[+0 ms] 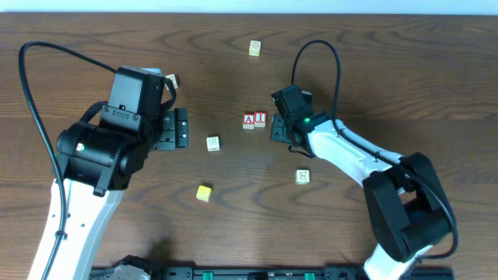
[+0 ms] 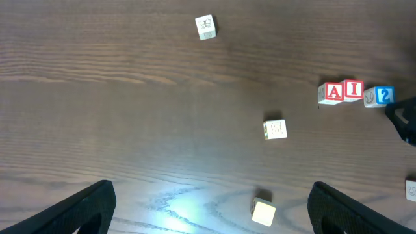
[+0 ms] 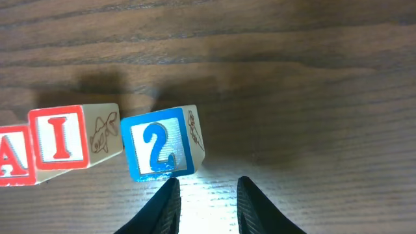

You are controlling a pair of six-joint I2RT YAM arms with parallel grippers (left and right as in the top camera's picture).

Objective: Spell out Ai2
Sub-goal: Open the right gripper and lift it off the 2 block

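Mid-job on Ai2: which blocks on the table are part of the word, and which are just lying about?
Part of the job: A block, I block and 2 block, lined up in a row; right gripper right at the 2 block.

Lying about: far pale block, middle pale block, yellow block, pale block by the right arm.

Three wooden cubes lie in a row, faces up, reading A, I, 2. The A block [image 2: 333,92] and the I block [image 2: 353,90] touch side by side, each with a red letter on white in a red frame. Just beside the I sits the 2 block [image 3: 158,151], blue-framed with a blue numeral, turned slightly out of line.
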